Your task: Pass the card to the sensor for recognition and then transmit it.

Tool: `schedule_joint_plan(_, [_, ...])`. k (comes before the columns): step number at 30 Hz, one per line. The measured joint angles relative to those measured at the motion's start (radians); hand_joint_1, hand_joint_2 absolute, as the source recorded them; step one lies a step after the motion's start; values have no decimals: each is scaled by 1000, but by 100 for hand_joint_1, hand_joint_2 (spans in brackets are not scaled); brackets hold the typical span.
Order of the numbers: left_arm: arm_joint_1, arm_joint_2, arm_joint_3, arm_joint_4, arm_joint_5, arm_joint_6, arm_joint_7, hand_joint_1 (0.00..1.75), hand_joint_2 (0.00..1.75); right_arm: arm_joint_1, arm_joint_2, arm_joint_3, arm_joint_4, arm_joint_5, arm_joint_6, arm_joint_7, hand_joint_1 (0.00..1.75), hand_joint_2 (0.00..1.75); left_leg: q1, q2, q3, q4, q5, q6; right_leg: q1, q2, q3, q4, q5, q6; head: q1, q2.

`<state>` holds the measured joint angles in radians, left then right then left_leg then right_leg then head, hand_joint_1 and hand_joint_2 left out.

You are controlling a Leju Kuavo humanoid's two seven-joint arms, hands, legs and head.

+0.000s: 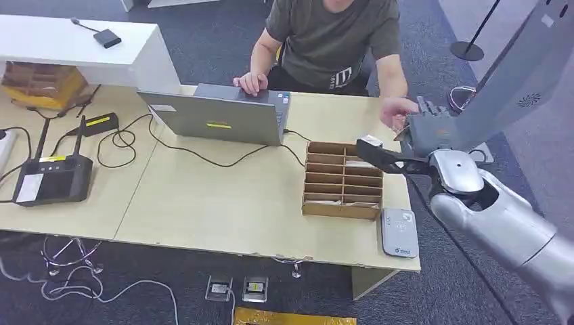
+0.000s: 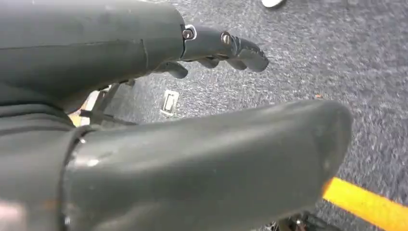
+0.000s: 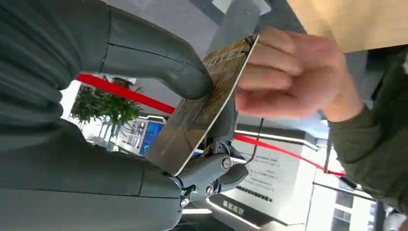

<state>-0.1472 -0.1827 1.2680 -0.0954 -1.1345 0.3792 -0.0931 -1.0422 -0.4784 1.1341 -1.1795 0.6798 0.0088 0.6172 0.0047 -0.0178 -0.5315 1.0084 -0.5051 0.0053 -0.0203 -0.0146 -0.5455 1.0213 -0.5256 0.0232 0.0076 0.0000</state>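
My right hand (image 1: 430,128) is raised past the table's far right corner, in front of the seated person. It pinches a brownish printed card (image 3: 204,108) between thumb (image 3: 166,65) and fingers. The person's hand (image 3: 293,72) grips the card's other end, so both hold it. In the head view that hand (image 1: 398,108) sits right beside mine. The grey card sensor (image 1: 399,232) lies flat on the table's near right corner, well below my right hand. My left hand (image 2: 192,144) hangs over grey carpet with nothing in it, its fingers (image 2: 231,48) held apart from the thumb.
A wooden compartment box (image 1: 342,179) stands beside the sensor. A grey laptop (image 1: 216,116) with cables sits before the person. A black device with antennae (image 1: 51,179) is at the table's left. A grey kiosk post (image 1: 521,74) rises close behind my right hand.
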Motion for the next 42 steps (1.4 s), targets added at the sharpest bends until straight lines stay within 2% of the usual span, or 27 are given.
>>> schedule_joint_plan(7, [0, -6, 0, 0, 44, 11, 0, 0, 0, 24, 18, 0, 2, -1, -10, -28, 175, 175, 0, 0, 0, 0, 0, 0, 0, 0, 0, 0, 0, 0, 0, 0])
schedule_joint_plan(12, [0, -9, 0, 0, 43, 6, 0, 0, 0, 88, 4, -11, -9, -13, -14, -21, 175, 175, 0, 0, 1, 0, 0, 0, 0, 0, 0, -1, 0, 0, 0, 0])
schedule_joint_plan(16, [1, -7, 0, 0, 9, -30, 1, 0, 0, 168, -47, -49, -49, -16, -23, 25, 175, 175, 0, 0, 2, 1, 0, 0, 0, 0, 0, -1, 0, 0, 0, 0])
schedule_joint_plan(19, [3, -3, 0, 0, -18, -47, 1, 0, 0, 276, -113, -110, -110, -14, -34, 62, 175, 175, 0, -1, 1, 1, -1, 0, 0, -1, 0, -2, 0, 0, 0, 0])
schedule_joint_plan(25, [7, 5, 0, 0, -37, -45, 0, 0, 0, 458, -237, -252, -240, -2, -26, 66, 175, 175, 0, 1, 1, 1, -2, 0, 0, 0, 0, -1, 0, 0, 0, 0])
schedule_joint_plan(27, [8, 6, 0, 0, -40, -45, 0, 0, 0, 493, -262, -291, -278, 1, -12, 66, 175, 175, 0, 2, 1, 1, -2, 0, 0, 2, 0, -1, 0, 0, 0, 0])
schedule_joint_plan(34, [7, 12, 0, 0, -47, -45, 0, 0, 0, 573, -304, -366, -386, 2, 24, 66, 175, 175, 0, 3, 2, 0, -2, 0, 0, 4, 0, -1, 0, 0, 0, 0])
schedule_joint_plan(42, [6, 15, 0, 0, -67, -45, 0, 0, 0, 594, -300, -349, -420, -24, 5, 66, 175, 175, 0, 3, 1, 0, -2, 0, 0, 4, 0, -1, 0, 0, 0, 0])
